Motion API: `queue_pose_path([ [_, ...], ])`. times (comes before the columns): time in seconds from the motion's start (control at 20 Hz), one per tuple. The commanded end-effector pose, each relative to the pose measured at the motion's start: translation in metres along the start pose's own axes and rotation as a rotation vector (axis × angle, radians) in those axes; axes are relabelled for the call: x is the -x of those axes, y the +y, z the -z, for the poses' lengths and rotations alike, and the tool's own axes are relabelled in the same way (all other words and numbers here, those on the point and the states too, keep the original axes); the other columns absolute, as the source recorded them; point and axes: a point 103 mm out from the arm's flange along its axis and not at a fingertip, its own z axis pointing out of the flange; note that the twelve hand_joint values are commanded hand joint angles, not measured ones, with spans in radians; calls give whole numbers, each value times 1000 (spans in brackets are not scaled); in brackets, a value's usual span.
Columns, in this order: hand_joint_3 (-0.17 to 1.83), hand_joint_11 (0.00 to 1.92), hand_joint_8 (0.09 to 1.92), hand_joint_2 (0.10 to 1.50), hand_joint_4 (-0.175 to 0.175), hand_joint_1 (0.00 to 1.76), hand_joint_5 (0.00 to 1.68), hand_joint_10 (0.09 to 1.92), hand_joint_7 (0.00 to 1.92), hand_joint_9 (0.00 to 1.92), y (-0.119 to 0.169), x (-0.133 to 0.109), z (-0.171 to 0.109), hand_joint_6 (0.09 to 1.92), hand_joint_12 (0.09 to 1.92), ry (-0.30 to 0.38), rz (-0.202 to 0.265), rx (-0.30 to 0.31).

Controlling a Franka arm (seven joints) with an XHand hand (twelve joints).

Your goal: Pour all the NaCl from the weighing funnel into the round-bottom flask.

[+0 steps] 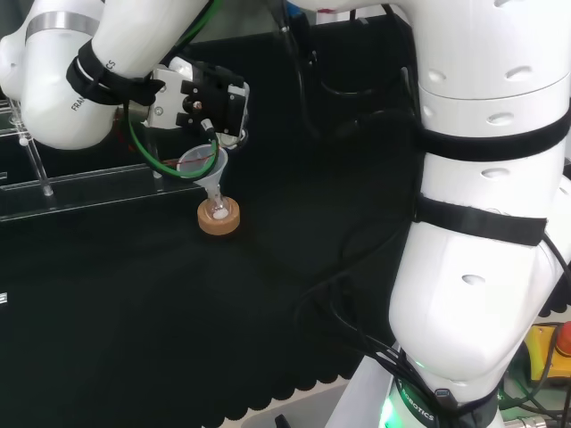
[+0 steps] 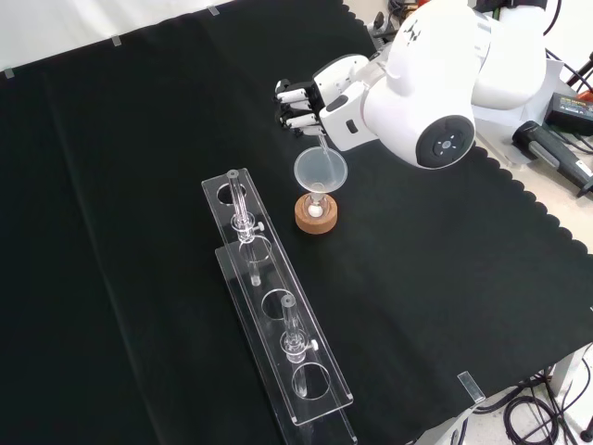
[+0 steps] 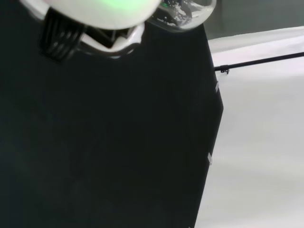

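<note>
Fingers [image 2: 295,104] curled, gripping weighing funnel [image 3: 183,12] tilted above funnel [image 2: 321,170] seated in flask [image 2: 317,210]. Risk: salt clinging inside, or spilling past rim if misaligned.

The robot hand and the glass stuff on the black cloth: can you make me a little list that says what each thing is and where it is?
hand: black and white robot hand, above the funnel, fingers curled
held item: clear weighing funnel, white grains inside
funnel: clear cone-shaped funnel standing in the flask's neck
flask: small clear round-bottom flask, some white powder inside
stand: brown cork ring under the flask
rack: long clear plastic rack with holes, left of the flask in the front view
</note>
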Motion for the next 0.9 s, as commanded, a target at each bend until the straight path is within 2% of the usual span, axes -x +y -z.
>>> queue_pose_path([
  [0.05,646,787,643,621,175,1146,1393,248,683,1079,-1,0,3,444,1082,-12,-4,3],
  [0.2,646,786,643,620,175,1146,1393,248,682,1078,1,-2,1,445,1082,-17,-5,0],
  [0.25,646,786,643,620,175,1146,1393,248,681,1078,4,0,-3,445,1082,-99,4,46],
  [0.3,646,785,643,620,175,1146,1393,248,681,1077,4,0,-2,445,1082,-116,-2,32],
  [0.4,646,784,643,620,175,1146,1393,248,679,1077,1,-2,6,446,1082,-116,-7,15],
  [0.6,647,784,643,620,175,1146,1393,247,677,1076,-7,-7,24,446,1082,-89,-9,21],
  [0.9,647,785,644,620,175,1146,1392,247,675,1076,-5,-4,13,447,1083,-43,3,35],
])
